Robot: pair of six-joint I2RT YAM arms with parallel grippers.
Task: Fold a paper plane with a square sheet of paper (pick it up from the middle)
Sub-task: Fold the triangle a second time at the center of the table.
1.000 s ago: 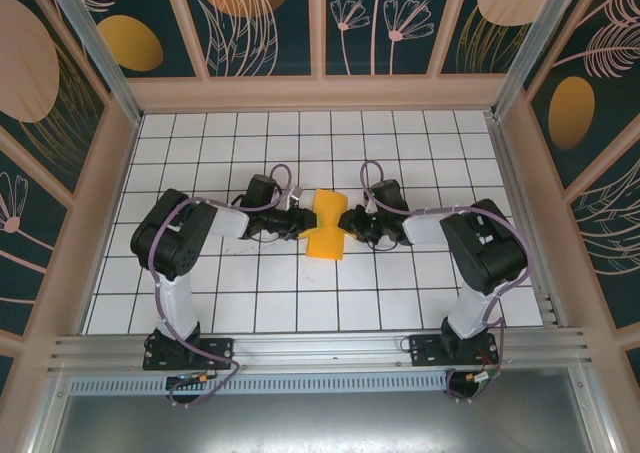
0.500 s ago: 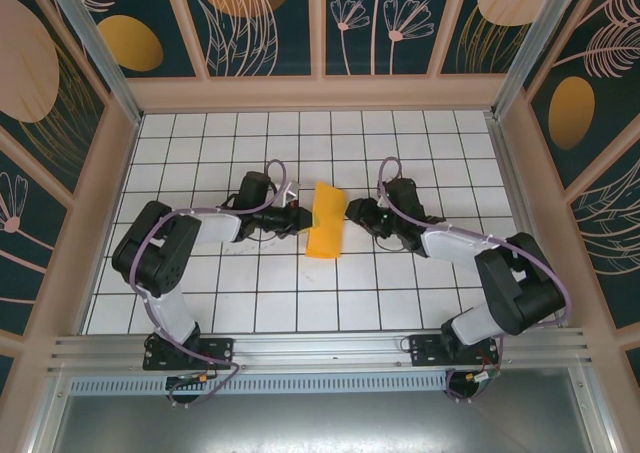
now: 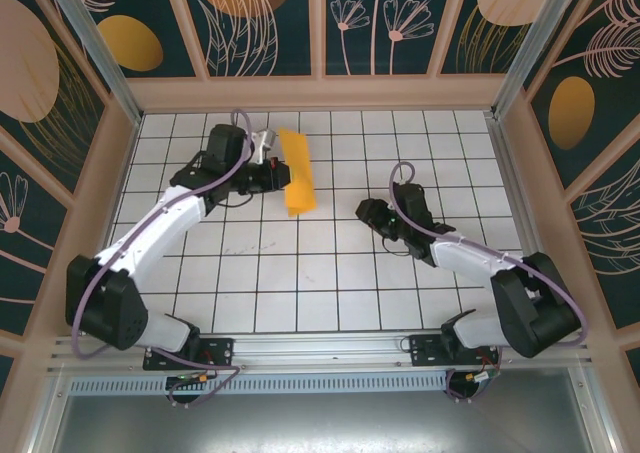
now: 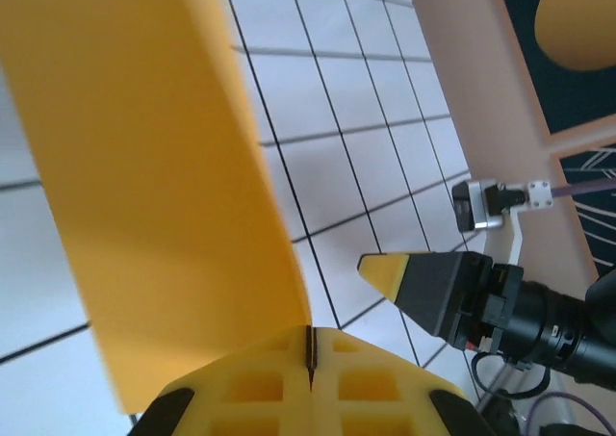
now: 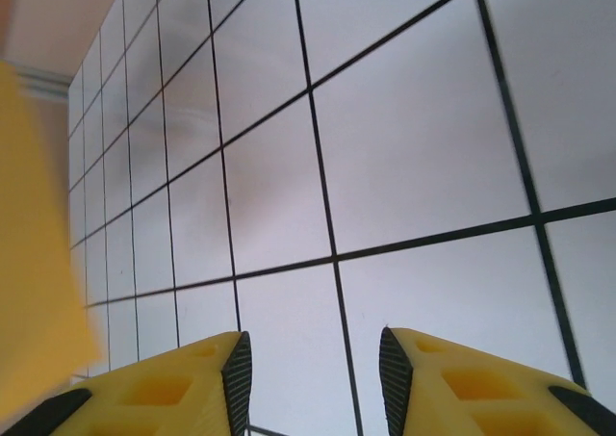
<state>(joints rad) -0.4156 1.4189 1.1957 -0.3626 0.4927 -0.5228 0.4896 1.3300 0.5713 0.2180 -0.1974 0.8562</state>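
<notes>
White gridded table (image 3: 330, 273) inside floral-panelled walls. Over its far middle part, held up off the tiles: the square sheet of paper (image 3: 297, 171), folded to a narrow strip. Pinched along one edge by the left gripper (image 4: 310, 359), jaws pressed together on it (probably so the rest hangs free for the next crease). Near the centre, well apart from the sheet, the right gripper (image 3: 364, 211), jaws parted, empty, placed to rejoin.
</notes>
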